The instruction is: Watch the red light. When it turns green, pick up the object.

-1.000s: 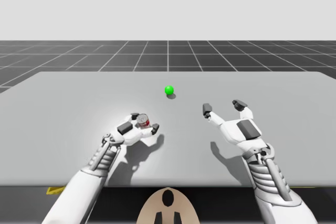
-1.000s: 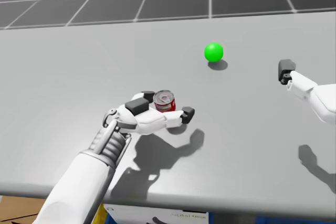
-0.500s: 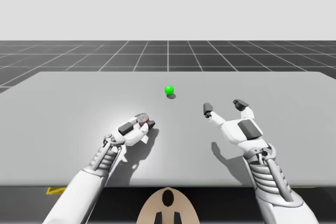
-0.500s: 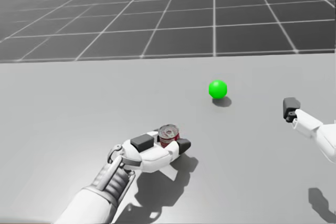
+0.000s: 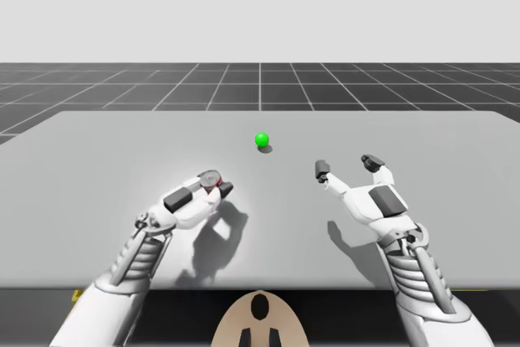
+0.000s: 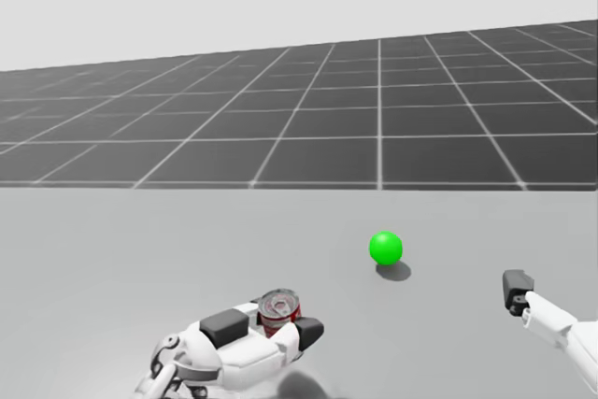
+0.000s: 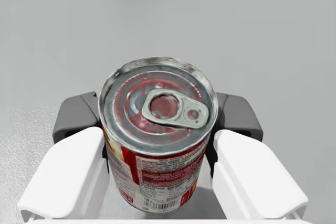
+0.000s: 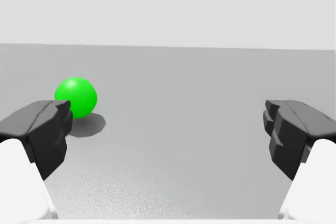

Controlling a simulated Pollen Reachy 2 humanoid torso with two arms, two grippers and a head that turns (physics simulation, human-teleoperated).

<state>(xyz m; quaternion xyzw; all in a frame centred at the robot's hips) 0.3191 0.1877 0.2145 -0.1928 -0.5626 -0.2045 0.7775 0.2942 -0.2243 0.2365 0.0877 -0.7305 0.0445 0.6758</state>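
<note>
Now: can (image 7: 157,145) upright between the fingers of our left gripper (image 7: 157,116), both pads pressed to its sides, a firm grasp. Its shadow falls apart from it on the table (image 5: 97,160), so we judge it clear of the surface. Light (image 5: 262,140) shows green, ahead of the can. Right gripper (image 8: 168,129) hangs spread, holding nothing. Step in hand: the lift. Next calls for a steady rise, can level, squeeze firm.

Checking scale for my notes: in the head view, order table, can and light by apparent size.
1. table, by far.
2. can.
3. light: looks slightly smaller than the can, but the can is nearer the camera, so these two are unsure.
</note>
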